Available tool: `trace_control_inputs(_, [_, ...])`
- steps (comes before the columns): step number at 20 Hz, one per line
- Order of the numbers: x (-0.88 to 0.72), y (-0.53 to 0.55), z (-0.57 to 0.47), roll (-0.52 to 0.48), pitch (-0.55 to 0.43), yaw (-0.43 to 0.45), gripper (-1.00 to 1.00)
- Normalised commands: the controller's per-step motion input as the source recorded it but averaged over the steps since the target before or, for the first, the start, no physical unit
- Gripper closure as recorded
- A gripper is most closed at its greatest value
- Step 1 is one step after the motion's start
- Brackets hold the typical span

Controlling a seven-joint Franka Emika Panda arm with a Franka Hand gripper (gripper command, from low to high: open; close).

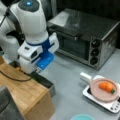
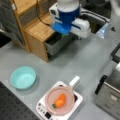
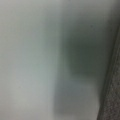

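Note:
My gripper (image 1: 38,70) points down into the open grey drawer (image 1: 46,83) of a wooden cabinet (image 1: 22,93). Its white and blue hand covers part of the drawer's mouth in both front views. From the opposite side, the gripper (image 2: 64,34) hangs over the same drawer (image 2: 58,43), and its fingertips are hidden inside. The wrist view gives only a very close pale grey surface with a dark shadow and a grainy dark strip along the right edge. No held object shows.
A toaster oven (image 1: 85,37) stands at the back right. A pink pan (image 1: 96,93) holding a carrot (image 1: 107,87) rests on a white hotplate (image 1: 111,106). A teal bowl (image 2: 23,77) sits on the grey table (image 2: 75,62) near the cabinet (image 2: 37,28).

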Motion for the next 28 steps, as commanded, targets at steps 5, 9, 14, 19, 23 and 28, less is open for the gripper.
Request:
trace_control_inputs(5, [-0.17,-0.15,-0.39,-0.126,-0.25,0.079,-1.0])
trace_control_inputs(9, [-0.13,-0.2,-0.2,-0.09,-0.149,0.151,-1.0])
trace_control_inputs(14, [-0.18,-0.16,-0.1,-0.045,-0.042,0.146,-1.0])
trace_control_inputs(19, [-0.13,-0.03,-0.12,-0.027,-0.04,0.093,-1.0])
trace_control_inputs(23, [-0.07,0.19,-0.18,-0.015,-0.045,0.059,-1.0])
trace_control_inputs(28, [-0.02,0.41,-0.22,0.003,-0.059,0.001,-1.0])
